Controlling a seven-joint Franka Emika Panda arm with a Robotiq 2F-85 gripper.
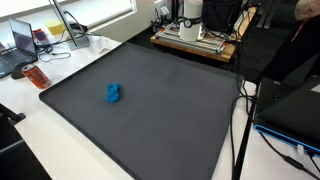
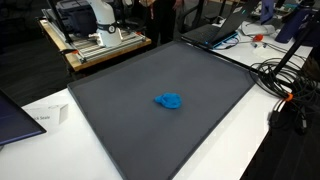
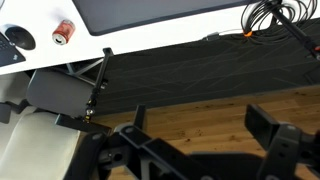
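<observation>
Pincer [image 3: 200,150]: jaws apart, empty, well away from mat.
Toy [image 1: 113,94]: blue, on dark mat [image 1: 180,120], on white surface [image 2: 250,150].
Approach: straight down, jaws to straddle toy.

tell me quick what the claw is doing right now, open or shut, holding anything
claw: open, holding nothing; it hangs over the wooden floor beside the table, away from the blue object on the dark mat.
</observation>
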